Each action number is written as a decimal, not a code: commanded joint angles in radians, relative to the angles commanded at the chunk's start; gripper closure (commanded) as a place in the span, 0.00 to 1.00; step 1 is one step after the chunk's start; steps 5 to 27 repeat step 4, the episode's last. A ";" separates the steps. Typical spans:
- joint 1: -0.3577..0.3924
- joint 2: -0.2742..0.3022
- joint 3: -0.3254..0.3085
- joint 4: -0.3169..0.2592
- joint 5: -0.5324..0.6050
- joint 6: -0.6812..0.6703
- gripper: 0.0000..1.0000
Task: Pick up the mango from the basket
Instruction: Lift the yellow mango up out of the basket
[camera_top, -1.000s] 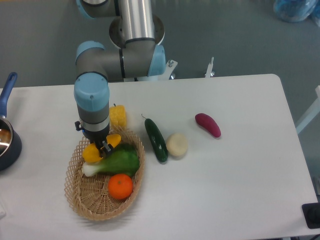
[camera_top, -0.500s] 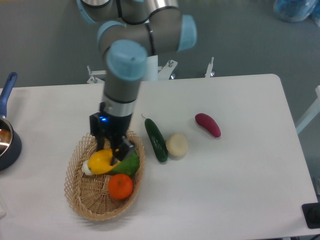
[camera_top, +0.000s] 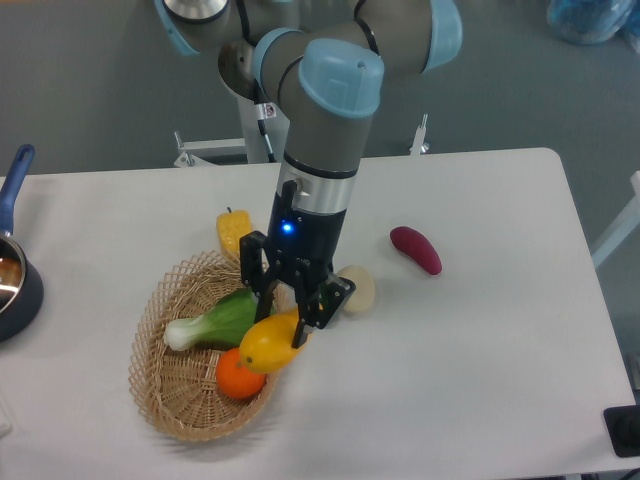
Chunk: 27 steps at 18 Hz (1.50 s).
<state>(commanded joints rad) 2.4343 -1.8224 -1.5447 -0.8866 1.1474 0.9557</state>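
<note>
Fingers (camera_top: 322, 300) of my gripper (camera_top: 296, 318) clench the glossy yellow-orange oval mango (camera_top: 266, 343) above the tan woven wicker basket (camera_top: 165, 395). I'd lift straight, slowly, keeping the grip firm.

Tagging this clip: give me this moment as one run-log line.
phase: lift | end effector: shut on mango | mango: raised above basket rim | left in basket: orange, leafy green

Bright, even overhead light, soft faint shadows on the white table (camera_top: 480, 380), mild softness overall, no glare.
</note>
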 joint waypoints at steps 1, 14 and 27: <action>0.002 0.000 0.000 -0.002 0.000 0.000 0.70; 0.017 0.000 -0.009 0.000 0.000 0.005 0.70; 0.017 0.000 -0.009 0.000 0.000 0.005 0.70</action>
